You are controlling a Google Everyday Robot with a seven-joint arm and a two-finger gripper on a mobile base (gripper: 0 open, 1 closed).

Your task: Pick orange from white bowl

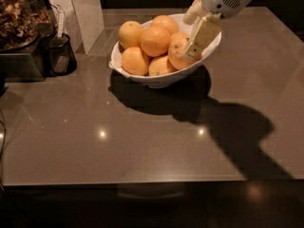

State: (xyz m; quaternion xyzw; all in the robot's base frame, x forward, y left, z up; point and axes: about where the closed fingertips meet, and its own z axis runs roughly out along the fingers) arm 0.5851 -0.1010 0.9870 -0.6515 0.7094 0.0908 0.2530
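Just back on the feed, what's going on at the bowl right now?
The robot's arm reaches in from the upper right, and its gripper is down at the right side of the white bowl, right at the orange on that edge of the pile. The orange sits in the bowl beside the other oranges, not yet lifted. The bowl stands on the grey table.
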